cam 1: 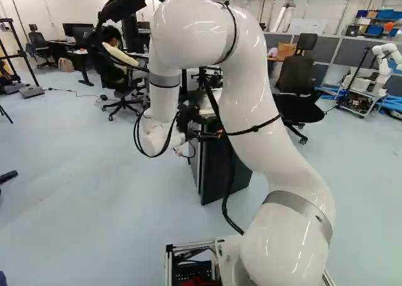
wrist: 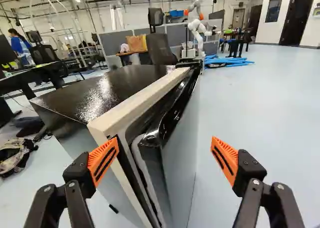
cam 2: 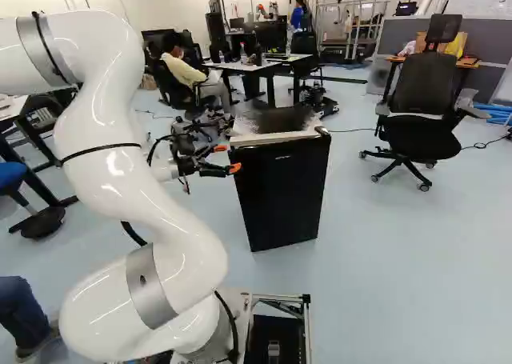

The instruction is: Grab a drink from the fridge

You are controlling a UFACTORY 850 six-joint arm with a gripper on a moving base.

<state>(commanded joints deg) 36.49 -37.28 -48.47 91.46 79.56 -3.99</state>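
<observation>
One black fridge [cam 2: 280,192], one door [wrist: 177,160] slightly ajar; one gripper [cam 2: 227,158] near it, two fingers [wrist: 103,160] spread wide.

Inside of the fridge [wrist: 75,95] — hidden behind its door [cam 2: 280,200]

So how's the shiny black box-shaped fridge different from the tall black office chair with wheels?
The shiny black box-shaped fridge has flat sides and square corners, but the tall black office chair has a curved back, armrests and a headrest. The fridge sits straight on the smooth pale floor, while the chair stands on wheels. The chair looks taller than the fridge. Both are mostly black.
</observation>
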